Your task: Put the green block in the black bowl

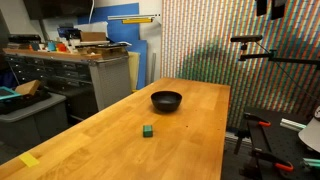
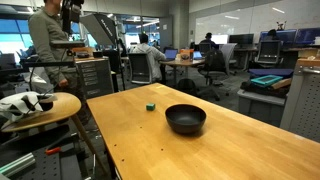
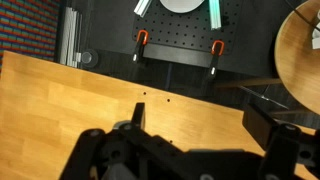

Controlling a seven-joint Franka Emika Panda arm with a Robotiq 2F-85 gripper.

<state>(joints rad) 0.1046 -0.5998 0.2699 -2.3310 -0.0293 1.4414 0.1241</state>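
The green block [image 1: 147,131] is a tiny dark green cube that sits alone on the wooden table [image 1: 110,140]. It also shows in an exterior view [image 2: 151,105]. The black bowl [image 1: 166,100] stands upright and empty a short way from the block, and shows in both exterior views [image 2: 185,119]. Block and bowl do not touch. My gripper [image 3: 200,125] shows in the wrist view and partly at the top edge of the exterior views. It is open and empty, high above a bare part of the table near its edge. Neither block nor bowl is in the wrist view.
A yellow patch of tape [image 1: 28,160] lies at a table corner. Two orange clamps [image 3: 142,38] hold the edge of a black board beside the table. A small round wooden table [image 2: 40,105] stands beside it. A cabinet [image 1: 80,75] and office desks lie beyond.
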